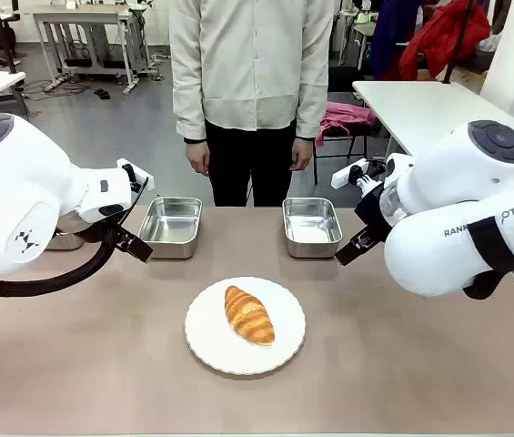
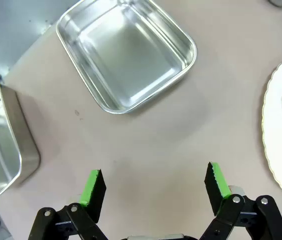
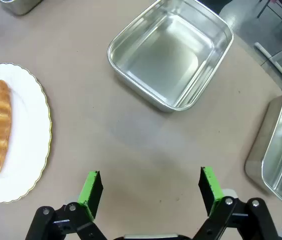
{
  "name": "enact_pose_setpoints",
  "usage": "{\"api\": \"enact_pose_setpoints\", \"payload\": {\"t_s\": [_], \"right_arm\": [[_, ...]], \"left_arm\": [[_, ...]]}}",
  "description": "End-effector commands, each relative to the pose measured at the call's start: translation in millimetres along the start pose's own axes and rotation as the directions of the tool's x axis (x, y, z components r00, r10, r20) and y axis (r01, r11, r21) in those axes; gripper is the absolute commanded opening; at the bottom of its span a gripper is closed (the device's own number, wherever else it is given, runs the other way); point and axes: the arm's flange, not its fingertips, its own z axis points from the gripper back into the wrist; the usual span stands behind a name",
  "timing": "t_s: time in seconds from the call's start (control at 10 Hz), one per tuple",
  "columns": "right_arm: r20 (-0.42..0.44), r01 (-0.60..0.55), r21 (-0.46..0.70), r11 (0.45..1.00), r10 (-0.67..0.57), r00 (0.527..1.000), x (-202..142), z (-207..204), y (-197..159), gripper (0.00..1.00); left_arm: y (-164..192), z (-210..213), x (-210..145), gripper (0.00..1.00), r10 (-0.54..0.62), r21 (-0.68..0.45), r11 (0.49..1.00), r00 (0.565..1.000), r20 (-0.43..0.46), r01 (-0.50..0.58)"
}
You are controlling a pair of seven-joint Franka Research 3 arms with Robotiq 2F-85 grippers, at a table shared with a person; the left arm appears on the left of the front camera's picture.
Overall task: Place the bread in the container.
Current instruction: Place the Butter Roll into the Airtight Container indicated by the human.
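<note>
Croissant (image 1: 249,315), golden-brown and ridged, lies slantwise on a round white scalloped plate (image 1: 206,337) at the near middle of a brown table (image 1: 75,364). Nothing touches the bread, and it is in none of the pans.

A little farther back, a white robot arm reaches inward from each side. The left gripper (image 2: 154,175) hangs over bare tabletop, its green-padded fingers spread wide with nothing between them. The right gripper (image 3: 149,175) hangs the same way over bare table, jaws wide apart and empty, with the plate and croissant off to one side.

Beyond the grippers, two shallow, shiny steel pans stand toward the far edge, well apart from each other. The left pan (image 1: 171,227) and the right pan (image 1: 311,227) are both empty. The wrist views also catch an outer left pan (image 2: 1,145) and an outer right pan (image 3: 280,150) near the table's ends.

At the far side stands a person (image 1: 249,73) in a pale jacket and dark trousers, arms down.
</note>
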Motion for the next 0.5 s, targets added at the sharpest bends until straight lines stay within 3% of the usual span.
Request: {"api": "enact_pose_setpoints", "payload": {"t_s": [0.0,0.4], "right_arm": [[0.001,0.000,0.000,1.000,0.000,1.000,0.1,0.2,0.0,1.00],[0.001,0.000,0.000,1.000,0.000,1.000,0.1,0.2,0.0,1.00]], "left_arm": [[0.0,0.1,0.0,1.00,0.000,0.000,1.000,1.000,0.000,0.000],[0.0,0.1,0.0,1.00,0.000,0.000,1.000,1.000,0.000,0.000]]}}
